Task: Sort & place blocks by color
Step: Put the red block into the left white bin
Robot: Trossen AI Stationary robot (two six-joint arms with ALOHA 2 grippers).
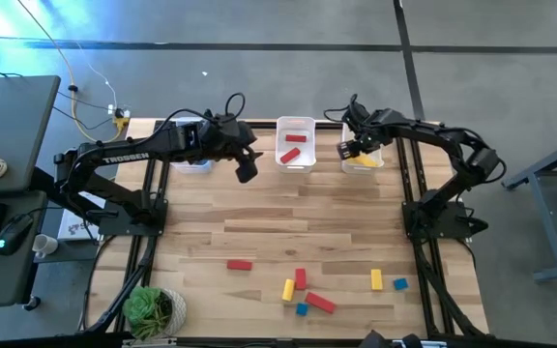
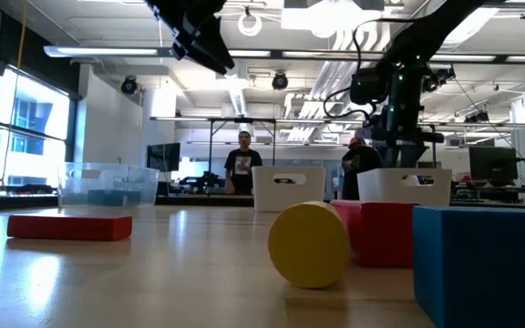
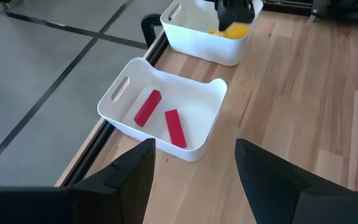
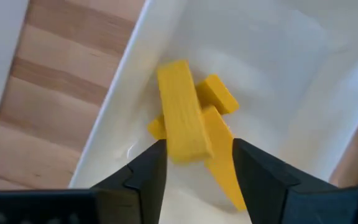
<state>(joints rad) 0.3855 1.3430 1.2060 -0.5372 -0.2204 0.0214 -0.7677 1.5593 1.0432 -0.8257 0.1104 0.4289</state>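
Several red, yellow and blue blocks lie loose near the table's near edge, among them a red bar [image 1: 239, 264], a yellow bar [image 1: 376, 279] and a blue cube [image 1: 400, 284]. Two red bars [image 3: 148, 107] lie flat in the middle white bin [image 1: 295, 142]. My left gripper [image 3: 194, 149] hovers open and empty, just left of that bin and high above the table [image 2: 203, 41]. My right gripper [image 4: 197, 158] is open, pointing down into the right white bin [image 1: 361, 155], where yellow blocks [image 4: 216, 93] are piled. My right gripper stands open around the near end of a yellow bar [image 4: 182, 124]. The bar's edge runs beside one finger [image 4: 145, 171], and I cannot tell whether they touch. The bar lies tilted on the other yellow blocks in the bin.
A clear bin [image 1: 193, 157] stands at the far edge, under my left arm. A potted plant [image 1: 153, 309] sits at the near left corner. The wood between the bins and the loose blocks is bare. Two people [image 2: 244, 159] stand in the room beyond the table.
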